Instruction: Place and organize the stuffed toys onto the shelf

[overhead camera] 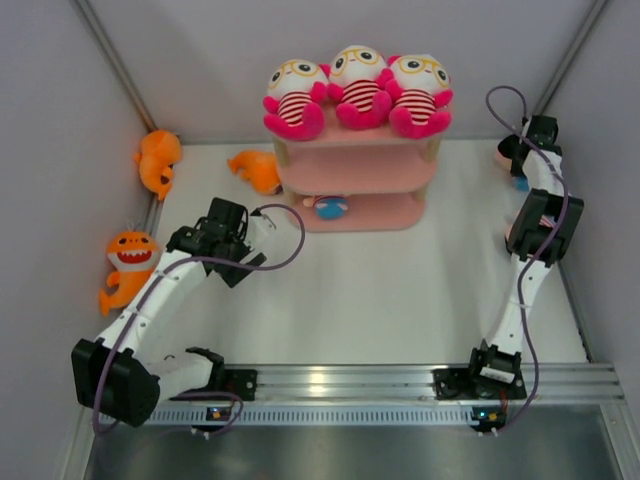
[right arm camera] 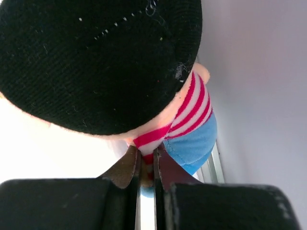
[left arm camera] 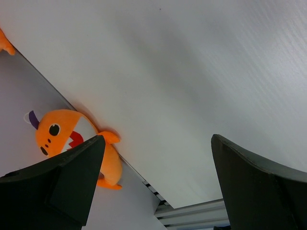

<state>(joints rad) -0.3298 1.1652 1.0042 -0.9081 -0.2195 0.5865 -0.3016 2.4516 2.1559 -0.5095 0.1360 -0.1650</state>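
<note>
Right wrist view: right jaws clenched on the red-striped cloth of a blue-bodied doll at the worktop's far right corner. Top external view: three glasses-wearing plushes sit on the shelf's top board, another doll lies on its bottom board, three orange sharks lie left; left jaws released, empty.

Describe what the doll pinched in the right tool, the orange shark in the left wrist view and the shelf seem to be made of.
Doll: soft cloth; the black head shows a fine weave with lint, the striped body looks knitted. Shark: matte fleecy plush with soft seams. Shelf: smooth matte pink boards, probably painted wood or board; pale posts look like bare wood.
</note>
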